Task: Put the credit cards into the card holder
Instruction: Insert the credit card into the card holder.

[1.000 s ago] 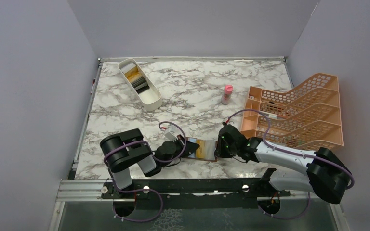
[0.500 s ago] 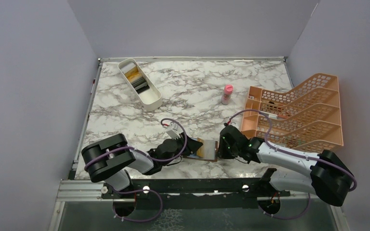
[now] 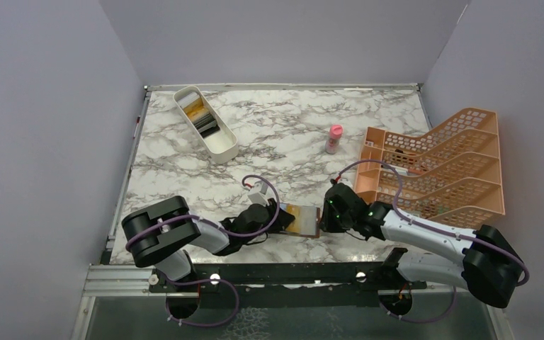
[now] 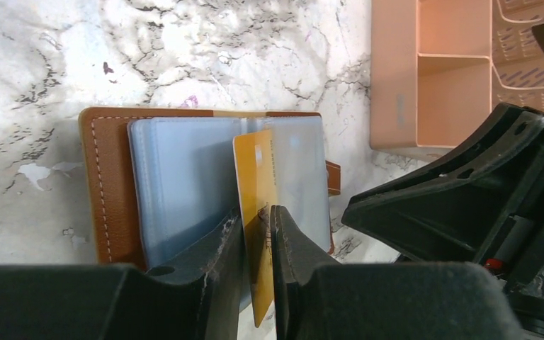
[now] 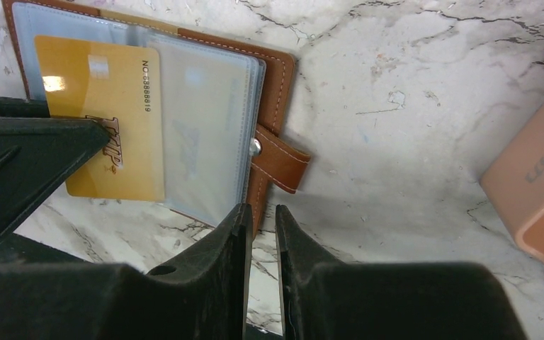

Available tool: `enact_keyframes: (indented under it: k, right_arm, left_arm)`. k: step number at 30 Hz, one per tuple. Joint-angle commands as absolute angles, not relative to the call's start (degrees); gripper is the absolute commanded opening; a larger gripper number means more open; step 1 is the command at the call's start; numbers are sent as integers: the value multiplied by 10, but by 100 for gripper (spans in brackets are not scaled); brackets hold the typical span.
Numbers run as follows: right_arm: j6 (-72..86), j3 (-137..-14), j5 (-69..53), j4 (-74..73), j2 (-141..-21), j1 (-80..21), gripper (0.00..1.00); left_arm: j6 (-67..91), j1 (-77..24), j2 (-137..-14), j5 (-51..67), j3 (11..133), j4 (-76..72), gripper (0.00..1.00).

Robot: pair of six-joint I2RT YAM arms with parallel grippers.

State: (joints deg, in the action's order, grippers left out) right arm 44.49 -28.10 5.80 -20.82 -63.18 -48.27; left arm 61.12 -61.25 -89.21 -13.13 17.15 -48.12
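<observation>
The wallet (image 3: 313, 222) lies open on the table (image 3: 283, 134), low in the middle of the top view, between the two grippers. The left gripper (image 4: 256, 230) has its jaws close together. A gold card (image 4: 255, 166) is between them, over the open wallet. I cannot tell if they squeeze it. The right gripper (image 5: 261, 212) has narrow jaws that stand slightly open at the wallet's brown edge, just beside the strap (image 5: 283, 166). More cards (image 3: 205, 125) sit in the white tray (image 3: 221, 144), at the upper left.
</observation>
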Motion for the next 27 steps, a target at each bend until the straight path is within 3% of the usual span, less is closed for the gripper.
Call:
enact_keyframes:
  k: [1, 12, 22, 27]
  right_arm:
    - [439, -294, 76, -219, -627, -483, 24]
    - [433, -298, 84, -217, -631, -483, 24]
    - [427, -304, 110, -206, -664, -483, 24]
    - [431, -294, 90, -171, -692, -483, 24]
  left_arm:
    - [604, -615, -900, -141, 179, -461, 24]
    - [578, -615, -914, -118, 215, -415, 38]
    - [558, -622, -901, -139, 245, -315, 40]
    - [527, -640, -902, -179, 308, -187, 40]
